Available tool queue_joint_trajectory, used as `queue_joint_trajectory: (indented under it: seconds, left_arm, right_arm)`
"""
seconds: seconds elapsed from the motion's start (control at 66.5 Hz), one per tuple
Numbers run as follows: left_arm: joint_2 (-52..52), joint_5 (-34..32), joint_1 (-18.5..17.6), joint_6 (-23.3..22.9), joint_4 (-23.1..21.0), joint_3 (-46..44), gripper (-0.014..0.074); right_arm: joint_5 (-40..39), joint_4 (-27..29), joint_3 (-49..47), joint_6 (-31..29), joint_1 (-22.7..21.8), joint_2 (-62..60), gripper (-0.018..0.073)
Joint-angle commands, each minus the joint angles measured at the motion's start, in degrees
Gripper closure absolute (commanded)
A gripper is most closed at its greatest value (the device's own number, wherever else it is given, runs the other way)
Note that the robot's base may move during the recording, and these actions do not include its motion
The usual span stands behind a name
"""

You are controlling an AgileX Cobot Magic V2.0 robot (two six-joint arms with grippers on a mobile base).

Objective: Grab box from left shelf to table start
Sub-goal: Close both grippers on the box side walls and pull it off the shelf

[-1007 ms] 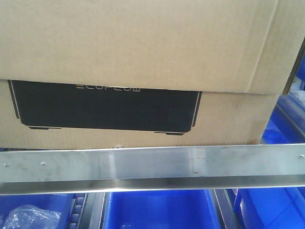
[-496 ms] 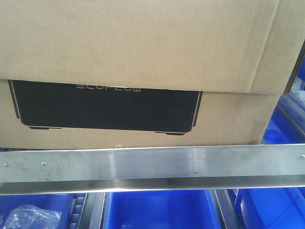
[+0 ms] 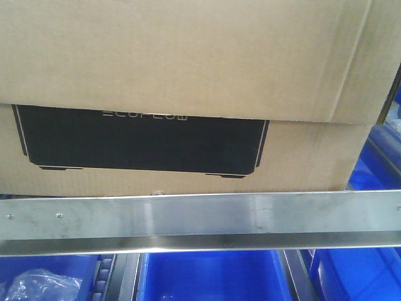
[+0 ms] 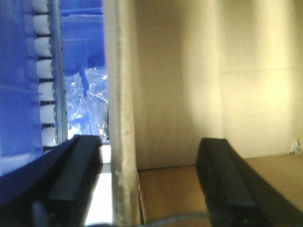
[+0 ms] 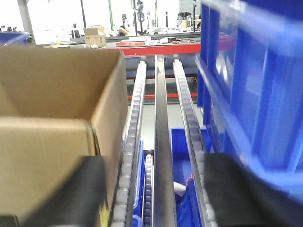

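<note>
The box [image 3: 188, 63], large brown cardboard with a black printed panel, fills the upper front view and sits on the left shelf behind its silvery rail [image 3: 200, 216]. My left gripper [image 4: 151, 182] is open and straddles the box's upright wall edge [image 4: 120, 132]. One finger [image 4: 75, 175] is outside the wall and the other finger [image 4: 229, 179] is inside the box [image 4: 199, 85]. My right gripper [image 5: 156, 196] is open beside the box [image 5: 52, 94], with its left finger [image 5: 75, 194] at the box's near corner. The table is out of view.
Blue bins [image 3: 213, 279] sit under the rail, one holding a clear plastic bag [image 3: 37, 285]. Roller tracks [image 5: 135, 137] and a dark rail [image 5: 161, 142] run along the box's right side. A tall blue bin [image 5: 255, 85] stands close on the right.
The whole front view has shifted very slightly to the right; the box has stayed put against the shelf rail.
</note>
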Motion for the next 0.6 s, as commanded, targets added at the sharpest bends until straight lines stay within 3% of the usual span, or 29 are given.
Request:
queue_joint_trajectory:
  seconds: [0.0,0.15,0.316,0.586]
  left_arm:
    - [-1.8,-2.5,-0.2,-0.5,0.1,-1.9,0.0279]
    - [-1.8,-2.5,-0.2,-0.5,0.1,-1.9,0.0279]
    - [-1.8,-2.5,-0.2,-0.5,0.1,-1.9,0.0279]
    - [-1.8,-3.1,-0.2,-0.5,0.1,-1.9,0.0279]
  right_arm:
    - [-0.6,1.0,-6.9,-0.2,0.0,5.0,-0.0045]
    - [6.3,4.7,-17.4,-1.6,1.1,16.7,0.0020]
    - [13.7,5.0,-30.2,-7.0,4.7,31.3,0.0021]
    - [22.9,5.0,-47.4,-7.0,8.4,54.0,0.0021]
